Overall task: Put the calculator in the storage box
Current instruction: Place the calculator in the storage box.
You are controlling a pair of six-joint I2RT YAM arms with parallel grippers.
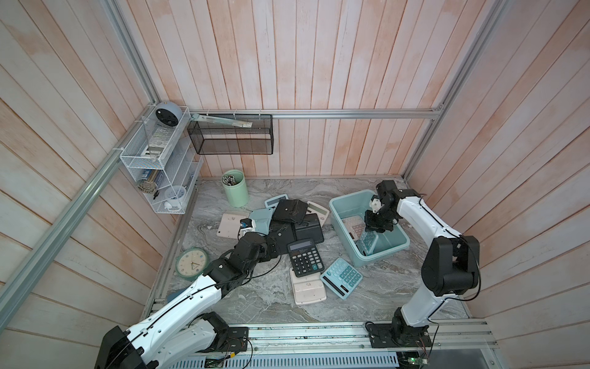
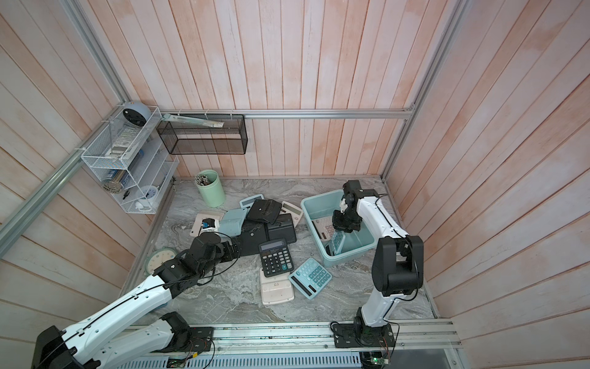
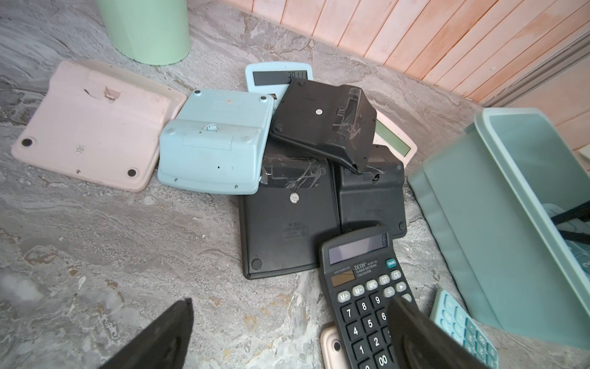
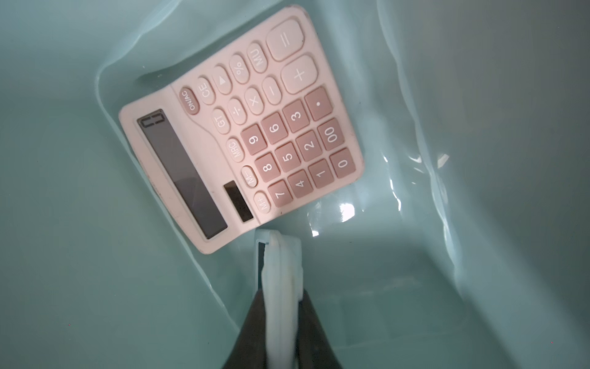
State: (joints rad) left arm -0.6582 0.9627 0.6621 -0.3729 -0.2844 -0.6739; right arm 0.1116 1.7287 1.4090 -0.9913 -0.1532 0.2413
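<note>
1. inside the storage box (image 1: 386, 254), the right claw (image 4: 281, 303) was clamped on a blue calculator (image 4: 281, 262), held edge-on.
2. its long axis pointed down at the box floor, with the free end near a pink calculator (image 4: 242, 134) lying keys-up. couldn't tell if it touched bottom.
3. the drop spot lay straight below that claw, so release looked like the next move. it would likely tip flat.
4. left claw (image 3: 293, 302) was wide open over a black calculator (image 3: 367, 287) outside the box, holding nothing.

Whitewashed pink plank walls (image 1: 319, 57) enclose a grey marbled desk (image 1: 399, 287) under soft, even light. Aluminium rails (image 1: 351, 114) frame the booth, with a white wire rack (image 1: 140, 159) and a black mesh basket (image 1: 230, 142) hung in the far corner.
</note>
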